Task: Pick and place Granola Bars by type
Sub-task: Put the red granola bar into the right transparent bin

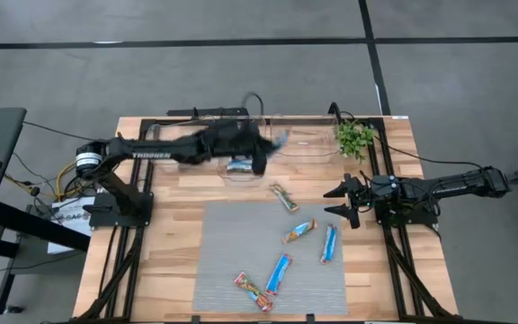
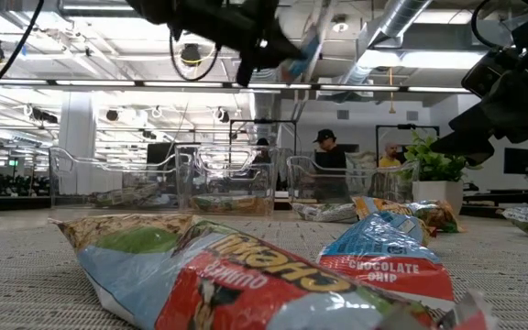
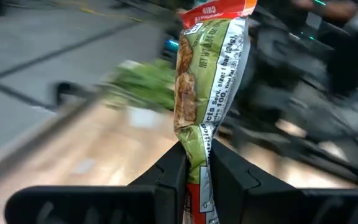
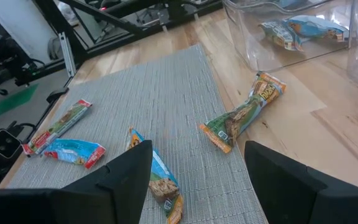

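Sorting is partway done, by my read. Left gripper, upper centre of the high view, is pinched tight on one end of a green-and-red bar and carries it above the clear bins at the table's far edge. At least one bar already lies in a bin.

Five loose bars are left on or beside the grey mat: one on bare wood at the mat's top edge, an orange one and a blue one mid-mat, and another blue touching a red one lower down.

Right gripper, right of centre, waits with its fingers spread wide and nothing held.

Room: the mat is open between bars. A potted plant crowds the upper right bin corner.
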